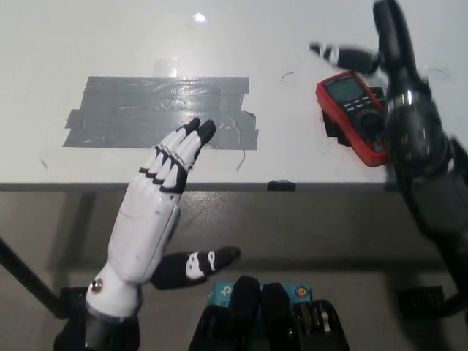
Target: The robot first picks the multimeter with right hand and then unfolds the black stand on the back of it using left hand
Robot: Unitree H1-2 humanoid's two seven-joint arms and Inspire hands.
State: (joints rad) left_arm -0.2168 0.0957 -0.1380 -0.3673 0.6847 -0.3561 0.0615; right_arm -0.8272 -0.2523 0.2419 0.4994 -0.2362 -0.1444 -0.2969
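Observation:
The red multimeter lies face up on the white table at the right, with a dark display and black dial. My black right hand is blurred and hovers over the meter's far right corner, fingers spread toward the left, holding nothing. Its forearm covers the meter's right edge. The stand on the meter's back is hidden. My white left hand reaches over the table's front edge at centre-left, open, fingers straight, black-tipped and pointing at the grey tape.
A large patch of grey tape covers the table's middle left. A small black mark sits on the front edge. Below the edge lies bare floor.

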